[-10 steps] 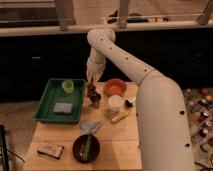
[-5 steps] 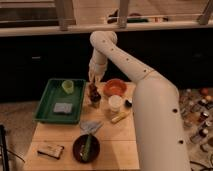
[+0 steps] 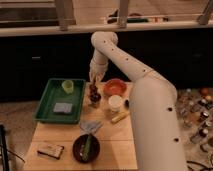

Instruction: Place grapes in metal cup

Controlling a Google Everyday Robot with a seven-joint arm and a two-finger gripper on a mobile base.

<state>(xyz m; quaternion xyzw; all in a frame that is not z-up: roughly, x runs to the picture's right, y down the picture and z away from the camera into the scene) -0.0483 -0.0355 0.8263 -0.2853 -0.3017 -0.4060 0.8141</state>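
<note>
- Across the right half of the view, a thick white robot arm (image 3: 145, 100) rises from the lower right, bends at a rounded joint near the top centre, and reaches down toward the back of the table (image 3: 60, 137).
- Filling the lower left, the light wooden table carries every item listed below; behind it stands a dark wall beneath a pale ledge.
- On the table's left rear sits a green tray (image 3: 47, 100) holding a yellow-green plastic cup (image 3: 67, 86) near its back edge and a flat grey-blue sponge (image 3: 62, 107) near its middle.
- Right of the arm's tip rests an orange bowl (image 3: 114, 87).
- Toward the table's front sits a dark round bowl (image 3: 85, 147) with a greenish utensil lying in it.
- Just in front of the orange bowl stands a white cylindrical container (image 3: 115, 103), and a yellow oblong object (image 3: 119, 117) lies just in front of that.
- A crumpled grey-blue cloth or wrapper (image 3: 90, 126) lies between the metal cup and the dark bowl.
- At the front left corner lies a small flat pale packet (image 3: 50, 149).
- The tool (image 3: 94, 80) hangs at the arm's tip, just above the grapes; it is partly open, but I cannot tell whether its fingers are moving.
- The metal cup (image 3: 95, 99) stands just right of the tray.
- The grapes (image 3: 93, 90), dark reddish berries, sit at the cup's mouth, directly under the tool.
</note>
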